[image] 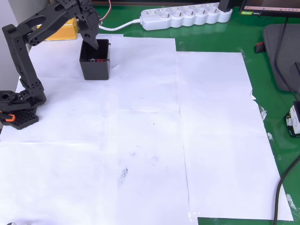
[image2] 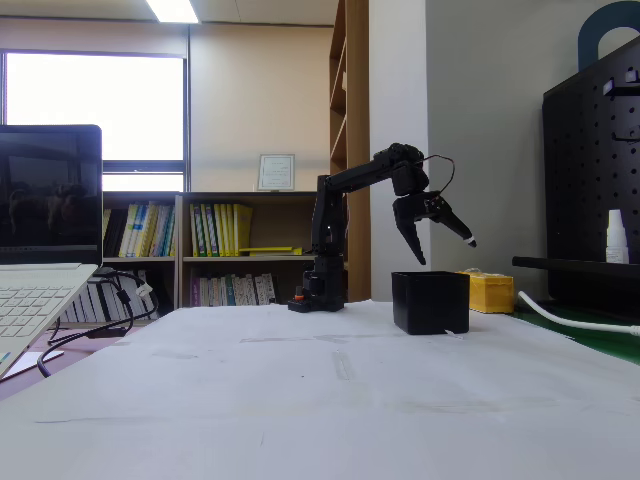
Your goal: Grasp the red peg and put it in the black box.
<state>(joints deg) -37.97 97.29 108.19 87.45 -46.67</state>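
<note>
The black box stands on white paper at the upper left of the overhead view. A small red peg lies on the floor inside it. In the fixed view the black box sits right of centre, and its walls hide the inside. My gripper hangs just above the box's far rim. In the fixed view the gripper is open, its two fingers spread wide and pointing down, with nothing between them.
A yellow block lies just behind the box, with a white power strip and its cable along the back edge. The arm's base stands at the left edge. A laptop sits at the left in the fixed view.
</note>
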